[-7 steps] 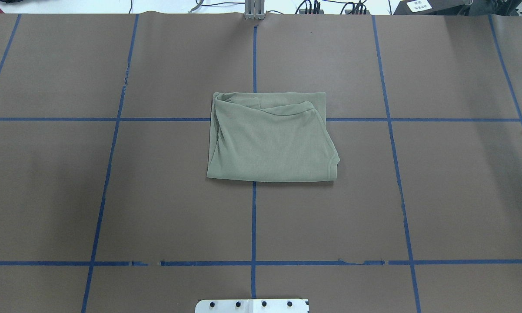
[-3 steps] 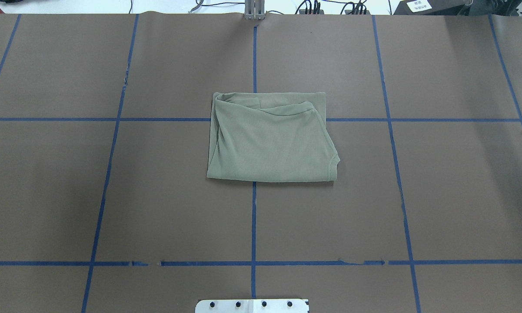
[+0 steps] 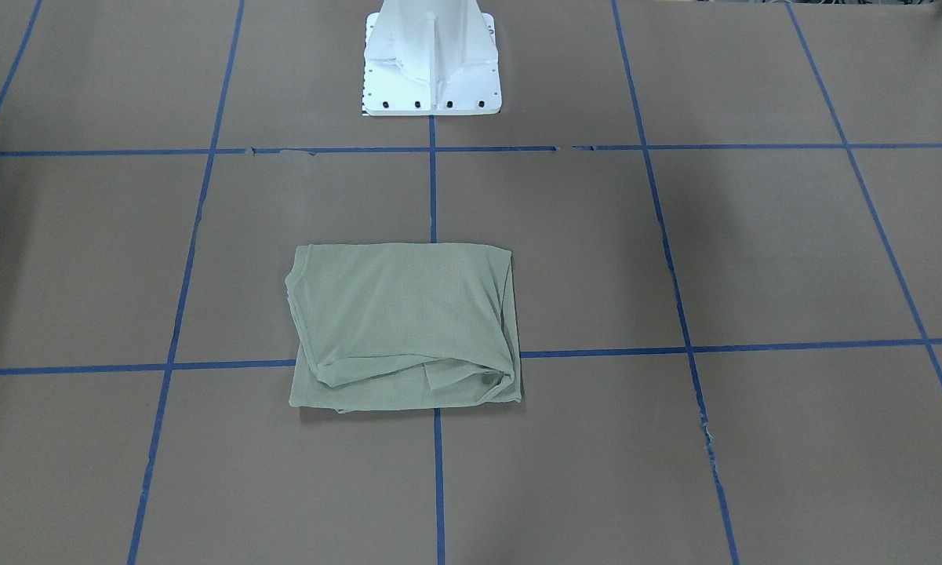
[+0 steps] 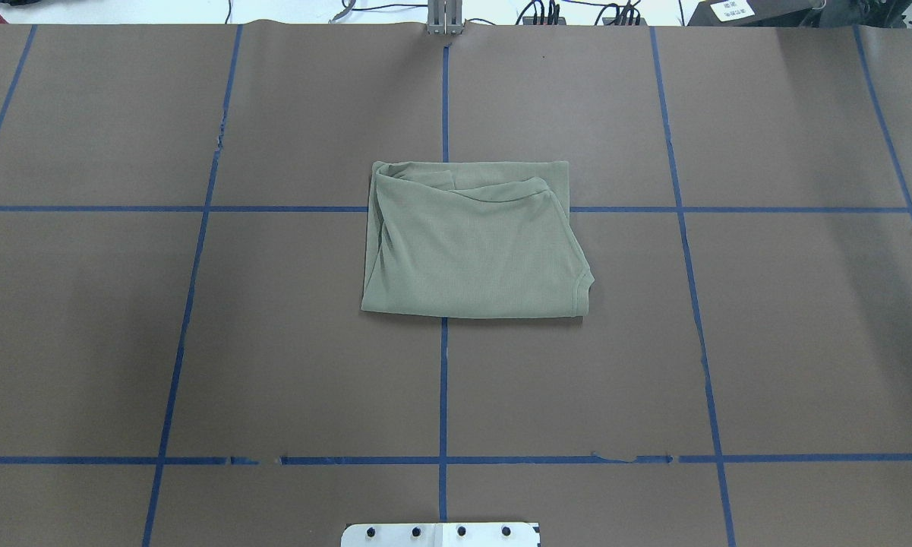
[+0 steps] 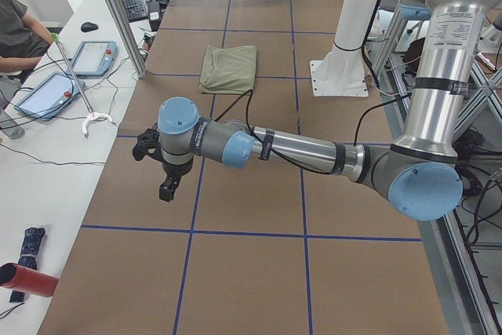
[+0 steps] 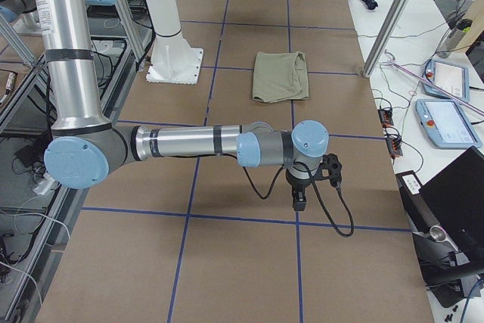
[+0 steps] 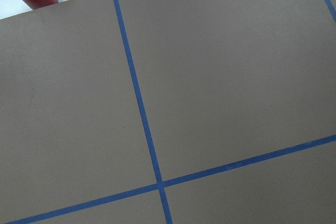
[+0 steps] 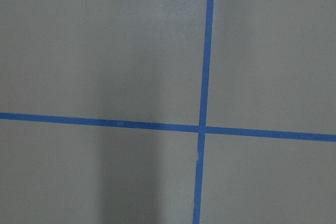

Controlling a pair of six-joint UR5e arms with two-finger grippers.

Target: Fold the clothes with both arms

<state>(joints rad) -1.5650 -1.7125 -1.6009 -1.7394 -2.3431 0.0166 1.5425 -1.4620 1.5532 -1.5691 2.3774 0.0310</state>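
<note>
The left pincer [image 5: 166, 189] shows only in the left side view and the right pincer [image 6: 299, 200] only in the right side view. Each hangs over bare surface [image 4: 729, 342] toward its own end, and whether the jaws stand apart or together cannot be told. The wrist views give you mostly brown surface and blue tape [image 8: 205, 51], with no finger in sight. Neither pincer holds or touches anything that you can see. The shirt [image 4: 474, 251] lies at the middle of the surface, in front of the pedestal [image 3: 431, 63] and well apart from both arms. It is a squarish packet with the sleeves tucked out of sight, so the folding looks essentially done. What is left, if anything, is tidying. On the edge far from the robot the top layer falls short of the layer beneath. A bunched ridge runs down the robot's left side. A rounded hem bulges out at the near corner on its right. You may accept it as it lies, or have one arm smooth that far edge.
</note>
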